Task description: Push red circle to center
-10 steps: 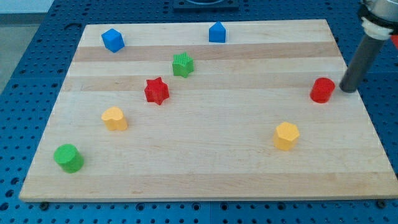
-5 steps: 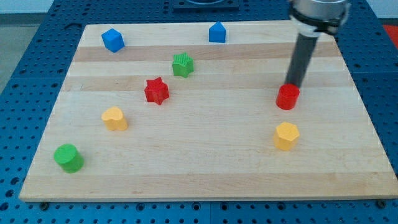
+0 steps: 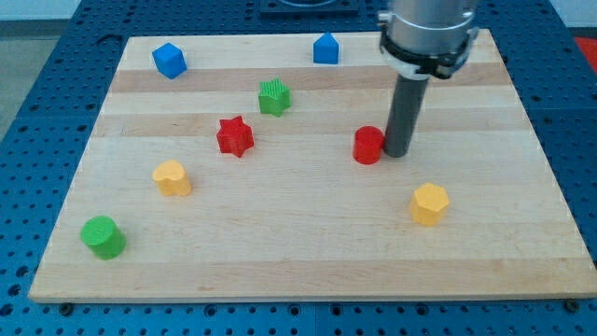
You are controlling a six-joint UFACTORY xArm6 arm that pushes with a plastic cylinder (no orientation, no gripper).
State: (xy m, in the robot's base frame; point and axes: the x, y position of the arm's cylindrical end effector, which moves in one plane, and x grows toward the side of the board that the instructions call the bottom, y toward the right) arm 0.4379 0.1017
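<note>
The red circle (image 3: 367,145) sits on the wooden board (image 3: 308,252), a little right of the board's middle. My tip (image 3: 395,153) is down on the board right against the red circle's right side. The dark rod rises from the tip toward the view's top.
A red star (image 3: 235,136) lies left of middle. A green star (image 3: 273,97) is above it. Two blue blocks (image 3: 170,60) (image 3: 325,48) sit near the top edge. A yellow block (image 3: 172,177) and green circle (image 3: 103,237) are at lower left. A yellow hexagon (image 3: 429,203) is at lower right.
The red circle has slid left from near the board's right edge toward the middle. My tip has followed it leftward, staying on its right side.
</note>
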